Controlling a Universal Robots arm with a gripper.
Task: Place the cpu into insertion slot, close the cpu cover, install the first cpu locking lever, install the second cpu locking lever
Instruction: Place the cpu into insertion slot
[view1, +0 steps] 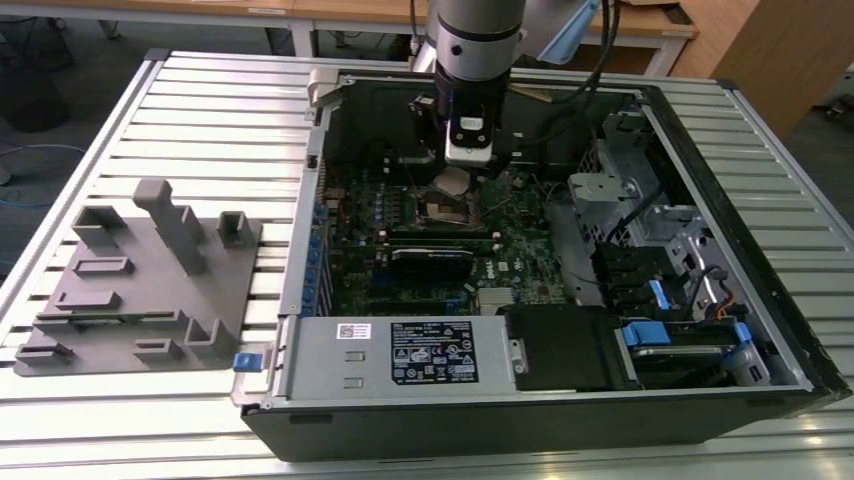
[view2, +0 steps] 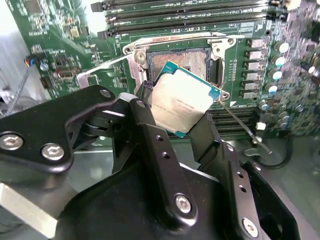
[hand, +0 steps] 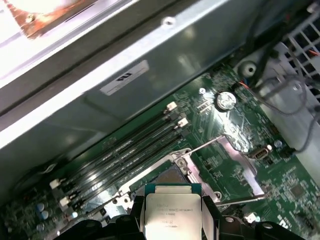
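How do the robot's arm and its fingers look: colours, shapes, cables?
The grey cylindrical metal arm has a black band and a white block at its end; black cables hang beside it. The matte-black flat fingers carry silver screws.

Showing the silver-topped cpu (view2: 182, 97) hanging tilted just above the dark insertion slot (view2: 180, 60). Showing the cpu cover (hand: 235, 145) lying open beside it.
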